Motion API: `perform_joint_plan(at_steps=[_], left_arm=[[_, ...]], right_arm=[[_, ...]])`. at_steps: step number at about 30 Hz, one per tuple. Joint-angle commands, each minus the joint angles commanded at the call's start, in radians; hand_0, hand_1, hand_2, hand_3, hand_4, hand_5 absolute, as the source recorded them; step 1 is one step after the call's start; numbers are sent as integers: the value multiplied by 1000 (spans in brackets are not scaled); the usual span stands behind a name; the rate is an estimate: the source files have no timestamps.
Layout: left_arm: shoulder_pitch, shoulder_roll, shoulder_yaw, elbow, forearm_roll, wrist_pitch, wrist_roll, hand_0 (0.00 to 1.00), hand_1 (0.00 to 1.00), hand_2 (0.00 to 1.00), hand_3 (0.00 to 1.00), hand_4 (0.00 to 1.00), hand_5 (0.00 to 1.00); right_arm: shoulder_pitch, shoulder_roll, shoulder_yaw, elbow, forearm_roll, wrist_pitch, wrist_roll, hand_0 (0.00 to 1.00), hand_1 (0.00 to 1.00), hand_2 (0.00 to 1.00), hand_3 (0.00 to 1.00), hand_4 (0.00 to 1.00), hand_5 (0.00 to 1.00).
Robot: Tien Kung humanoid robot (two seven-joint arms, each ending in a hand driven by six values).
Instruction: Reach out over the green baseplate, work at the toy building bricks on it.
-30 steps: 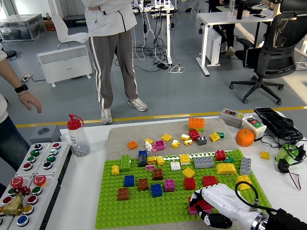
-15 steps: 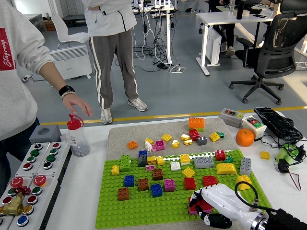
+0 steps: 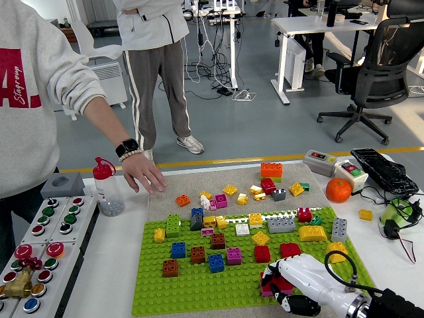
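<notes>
The green baseplate [image 3: 218, 281] lies at the table's front, studded with several coloured bricks. At its front right corner my right hand [image 3: 291, 286], white with black joints, has its fingers curled around a red and pink brick [image 3: 275, 285] that sits on the plate. My left arm does not show. More loose bricks, such as an orange brick [image 3: 271, 169], lie on the grey mat [image 3: 172, 185] behind the plate. A person's hand [image 3: 144, 173] reaches in from the left, hovering over the mat's left edge.
A clear bottle with a red cap [image 3: 106, 189] stands left of the mat. A button panel [image 3: 36, 248] fills the left edge. An orange [image 3: 338, 190], a switch box [image 3: 350, 173] and cables lie at the right. Another person stands behind the table.
The person at the left has leaned in; their hand moved right and down from above the bottle to the mat's left edge. My right hand has stayed in place on the brick.
</notes>
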Motion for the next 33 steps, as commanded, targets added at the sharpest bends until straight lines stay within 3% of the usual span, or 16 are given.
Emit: perform_joint_plan(at_steps=[12,33], left_arm=[[2,0,-1,0,2,0,2,665,612,569,455,238,998],[8,0,2,0,5,0,2,667,614,571,456,241,998]], right_arm=[[-10,-6,38,27,-18,-10,2,480,583,610,573,343,141],[-3,2,7,12,-9,-3,-2,467,574,603,570,342,144]])
